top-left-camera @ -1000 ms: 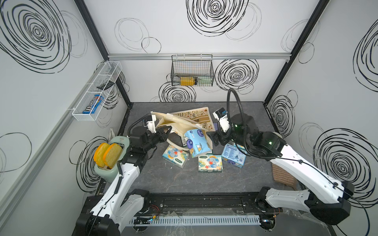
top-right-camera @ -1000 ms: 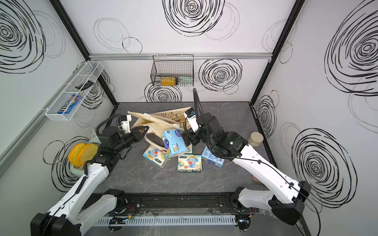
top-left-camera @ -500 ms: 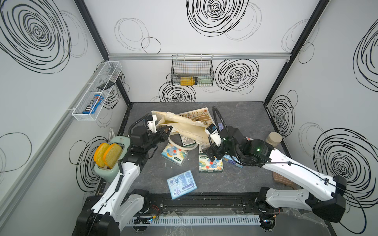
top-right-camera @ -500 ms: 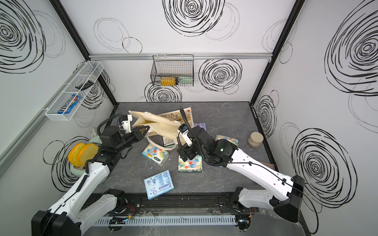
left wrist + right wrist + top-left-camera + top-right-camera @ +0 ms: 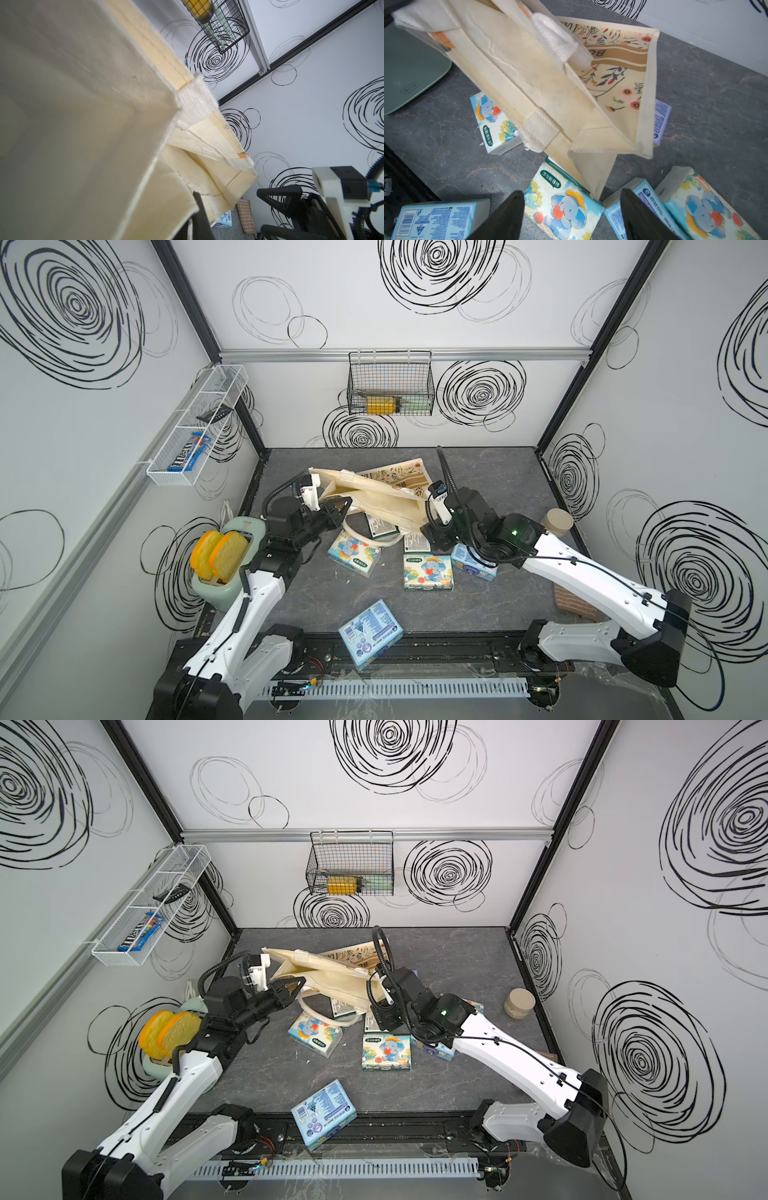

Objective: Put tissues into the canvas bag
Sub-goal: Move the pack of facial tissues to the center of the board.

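Left gripper [image 5: 345, 506] is clamped on the rim of the bag [image 5: 374, 495] sprawled on the table [image 5: 498, 477], as we see in both top views; its wrist view is mostly cloth. Right gripper [image 5: 572, 193] gapes wide over an elephant pack [image 5: 562, 205]. Only that wrist view shows us a purple pack [image 5: 661, 120] tucked against the bag.

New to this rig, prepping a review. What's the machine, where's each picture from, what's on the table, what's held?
Two white robot arms share a dark grey tabletop. Two pictures look down from overhead; two come from cameras on the wrists. The left arm's fingers are shut on the edge of the cream floral canvas bag, holding it up. The right arm's fingers hang open over a white-and-blue elephant-print tissue pack. More packs lie around; a light blue pack sits at the front edge.
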Available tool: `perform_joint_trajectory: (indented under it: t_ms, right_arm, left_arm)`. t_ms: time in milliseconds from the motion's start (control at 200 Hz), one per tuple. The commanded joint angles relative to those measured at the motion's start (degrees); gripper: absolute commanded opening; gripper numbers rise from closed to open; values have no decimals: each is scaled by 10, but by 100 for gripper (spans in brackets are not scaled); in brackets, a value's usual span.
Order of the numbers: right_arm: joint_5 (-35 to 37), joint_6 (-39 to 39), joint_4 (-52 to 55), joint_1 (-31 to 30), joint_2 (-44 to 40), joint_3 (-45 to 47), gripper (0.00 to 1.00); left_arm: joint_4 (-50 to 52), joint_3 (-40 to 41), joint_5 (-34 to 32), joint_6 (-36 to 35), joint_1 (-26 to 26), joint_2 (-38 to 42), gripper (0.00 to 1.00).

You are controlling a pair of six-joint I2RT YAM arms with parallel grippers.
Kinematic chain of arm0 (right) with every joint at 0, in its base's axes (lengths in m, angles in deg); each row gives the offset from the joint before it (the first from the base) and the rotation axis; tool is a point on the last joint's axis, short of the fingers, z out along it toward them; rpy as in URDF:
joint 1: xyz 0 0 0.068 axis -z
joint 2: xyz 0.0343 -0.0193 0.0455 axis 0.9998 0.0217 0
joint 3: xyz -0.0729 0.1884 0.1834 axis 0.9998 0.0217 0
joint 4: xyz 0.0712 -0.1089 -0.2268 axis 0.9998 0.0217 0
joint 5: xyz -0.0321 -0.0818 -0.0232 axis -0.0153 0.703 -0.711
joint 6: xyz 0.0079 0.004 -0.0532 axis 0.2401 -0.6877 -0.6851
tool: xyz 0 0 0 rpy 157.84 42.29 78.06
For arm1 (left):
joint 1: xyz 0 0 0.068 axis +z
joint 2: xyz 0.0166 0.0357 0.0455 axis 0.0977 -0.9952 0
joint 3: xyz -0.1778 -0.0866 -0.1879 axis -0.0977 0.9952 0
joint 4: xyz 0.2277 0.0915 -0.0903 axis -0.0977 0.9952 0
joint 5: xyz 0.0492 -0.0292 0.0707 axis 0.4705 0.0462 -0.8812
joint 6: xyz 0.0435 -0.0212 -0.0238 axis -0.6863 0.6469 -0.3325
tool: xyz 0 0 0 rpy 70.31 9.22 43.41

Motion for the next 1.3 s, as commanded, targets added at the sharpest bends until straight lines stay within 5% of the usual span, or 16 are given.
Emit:
perform_joint_trajectory:
  t_ms: [0, 65, 185, 360, 510, 560, 645, 801, 1006, 1151, 1296]
  right_arm:
    - [-101, 0, 20, -28, -14, -33, 65]
    - [-152, -7, 27, -77, -45, -16, 54]
    - [-253, 36, 42, -174, -98, 70, 51]
    - [-230, 151, -12, -381, -87, 194, 49]
    - [-253, 187, -134, -458, 13, 231, 48]
    - [-255, 193, -161, -462, 55, 219, 42]
    - [-225, 214, -211, -470, 125, 193, 18]
    - [-132, 275, -298, -480, 214, 150, 3]
    - [-79, 317, -324, -377, 277, 123, 0]
    - [-72, 289, -333, -283, 232, 148, 0]
    - [-53, 227, -258, -250, 147, 155, 2]
  left_arm:
    - [-16, 1, 16, -7, -7, 11, 0]
    - [-16, 4, 14, -10, -8, 10, 0]
    - [-20, 5, 16, -9, -8, 7, 0]
    - [-19, -3, 14, -7, -8, 9, 0]
    - [-10, -3, 8, -7, -9, 20, 0]
    - [-7, -2, 6, -7, -9, 24, 0]
    - [1, -1, 4, -9, -9, 31, 0]
    - [20, -5, 1, -15, -7, 42, 0]
    - [31, -7, -3, -16, -6, 52, 1]
    - [37, -2, -2, -16, -7, 58, 1]
    - [48, -4, 0, -25, -5, 59, 1]
